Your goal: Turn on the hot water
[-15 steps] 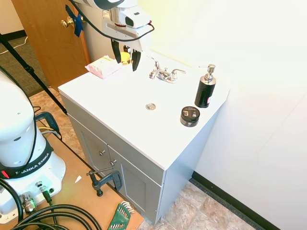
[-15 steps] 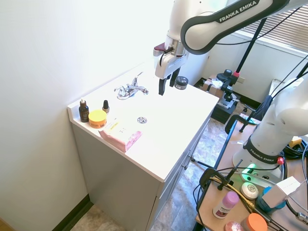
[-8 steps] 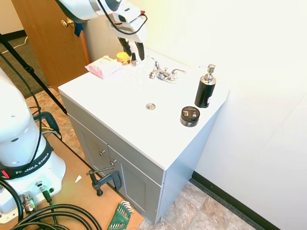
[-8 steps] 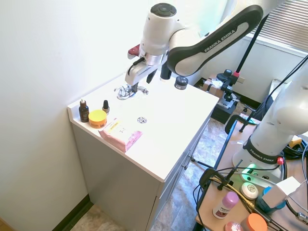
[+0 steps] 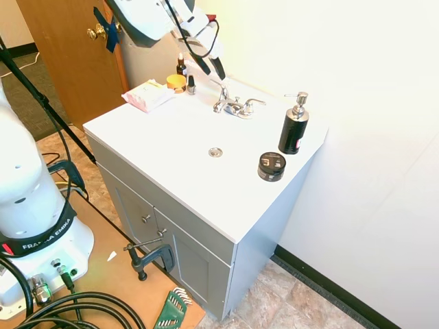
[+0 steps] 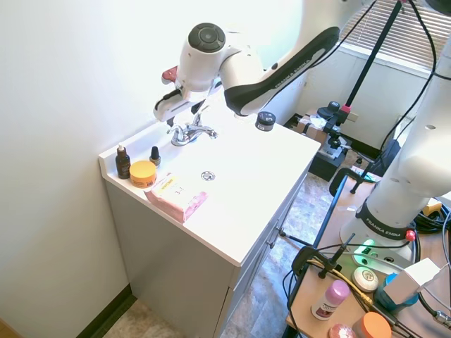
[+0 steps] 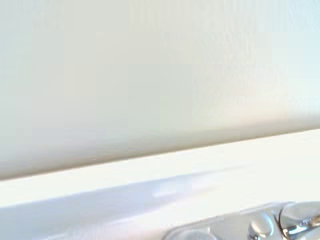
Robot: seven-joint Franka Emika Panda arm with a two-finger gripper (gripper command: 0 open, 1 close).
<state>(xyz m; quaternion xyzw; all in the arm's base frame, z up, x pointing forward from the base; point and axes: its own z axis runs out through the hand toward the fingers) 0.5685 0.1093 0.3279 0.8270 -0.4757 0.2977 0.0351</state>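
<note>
The chrome faucet stands at the back of the white vanity top, with a short spout and two slim levers. Its left-end lever slants up toward the wall; the right-end lever points right. My gripper hangs tilted just above and left of the left-end lever, close to the wall, with its dark fingers apart and empty. From the other side the gripper sits right over the faucet. The wrist view is mostly wall, with the faucet blurred at one edge.
A black pump bottle and a round black jar stand to the faucet's right. The drain lies mid-counter. A pink box, a yellow jar and two small dropper bottles crowd the left back corner.
The arm swung from above the counter toward the back wall. The gripper tilted over and came down near the faucet's left end, still open.
</note>
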